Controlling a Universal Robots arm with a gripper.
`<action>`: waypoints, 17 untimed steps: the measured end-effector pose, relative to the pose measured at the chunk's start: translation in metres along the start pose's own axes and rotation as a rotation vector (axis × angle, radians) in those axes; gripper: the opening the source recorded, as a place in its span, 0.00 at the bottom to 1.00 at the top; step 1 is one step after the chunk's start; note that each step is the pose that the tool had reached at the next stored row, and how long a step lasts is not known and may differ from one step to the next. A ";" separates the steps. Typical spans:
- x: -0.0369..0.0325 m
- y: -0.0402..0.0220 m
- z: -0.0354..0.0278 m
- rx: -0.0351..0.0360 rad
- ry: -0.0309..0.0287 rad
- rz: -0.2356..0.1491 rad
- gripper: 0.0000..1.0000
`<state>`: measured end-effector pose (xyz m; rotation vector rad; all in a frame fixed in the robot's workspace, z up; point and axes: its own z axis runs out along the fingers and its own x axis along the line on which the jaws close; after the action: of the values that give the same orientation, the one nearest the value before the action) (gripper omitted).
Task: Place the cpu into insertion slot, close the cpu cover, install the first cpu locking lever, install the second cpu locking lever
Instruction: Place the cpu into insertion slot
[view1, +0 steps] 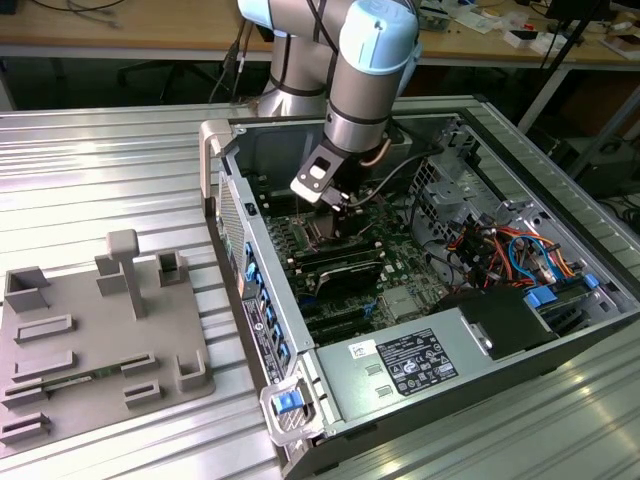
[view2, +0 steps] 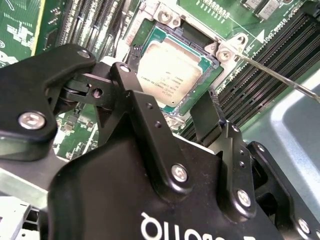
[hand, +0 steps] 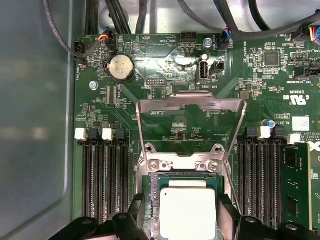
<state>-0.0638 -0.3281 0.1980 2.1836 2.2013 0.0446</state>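
The hand was down inside the open computer case, which lay on the ribbed metal worktop. It hung just above the green motherboard. In both wrist views its fingers were spread wider than the cpu, one on each side of the chip, with a gap between each pad and the chip's edge. The hand gripped nothing that I could see. The cpu, silver top up, lay flat in the insertion slot, directly below the space between the fingers. Whether it was fully seated could not be told.

Beyond the fingertips the cpu cover stood swung back on its hinge, the board showing through its cut-out centre. A thin locking lever ran out past one finger, unlatched as far as I could judge. Long black memory slots flanked the hand on both sides.

By my reading the placing step was at its end: chip down, grip open, cover not yet closed, levers not yet set. The cover step would call for the fingers to be clear of the socket, since the frame swings down through the very place they occupied. It would also call for a gentle push on the frame's far edge, so that the chip is not knocked out of line.
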 end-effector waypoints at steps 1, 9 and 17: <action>0.0002 0.0000 0.0000 0.0000 0.0001 0.000 0.68; 0.0009 0.0000 0.0004 -0.0001 0.0020 0.001 0.68; 0.0007 0.0001 -0.0028 0.0000 0.0018 0.001 0.68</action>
<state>-0.0638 -0.3274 0.2008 2.1853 2.2015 0.0466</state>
